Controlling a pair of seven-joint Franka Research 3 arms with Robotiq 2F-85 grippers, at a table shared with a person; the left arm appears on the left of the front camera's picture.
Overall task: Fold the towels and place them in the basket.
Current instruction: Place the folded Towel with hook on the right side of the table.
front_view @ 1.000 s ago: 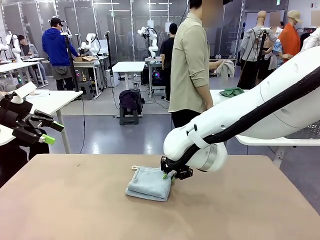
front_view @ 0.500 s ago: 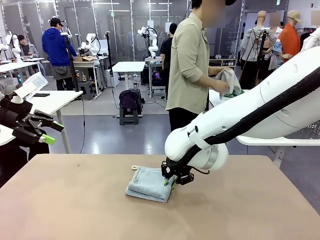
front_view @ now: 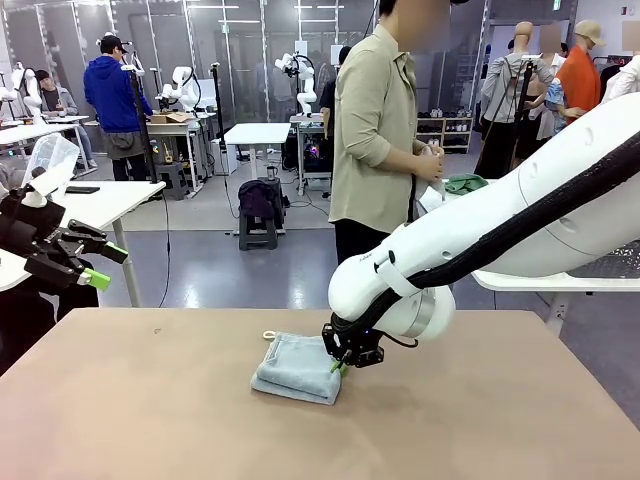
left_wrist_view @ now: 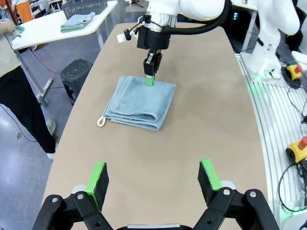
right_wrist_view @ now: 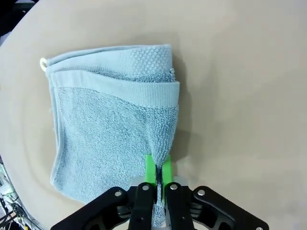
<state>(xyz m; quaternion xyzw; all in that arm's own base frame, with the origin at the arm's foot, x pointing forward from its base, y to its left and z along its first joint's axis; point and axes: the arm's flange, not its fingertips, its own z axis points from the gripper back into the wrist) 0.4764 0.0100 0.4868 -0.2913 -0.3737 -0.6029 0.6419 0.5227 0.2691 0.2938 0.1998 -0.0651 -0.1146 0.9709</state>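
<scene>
Right gripper (right_wrist_view: 157, 170), clamped on an edge of the folded blue-grey towel (right_wrist_view: 105, 124), should lift slowly off the bench (front_view: 480, 420) so the fold holds, while the left gripper (left_wrist_view: 153, 176) hovers, jaws apart.

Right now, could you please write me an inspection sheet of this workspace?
Surface: tan table, one towel on it.
Job's things: folded blue towel at mid-table; basket on a side table.
Clutter: nothing seen.
Pincers: right pincer shut on the towel's edge; left pincer open, above the table.
Cables: black cable along the right arm.
Surroundings: person at the far side.
</scene>
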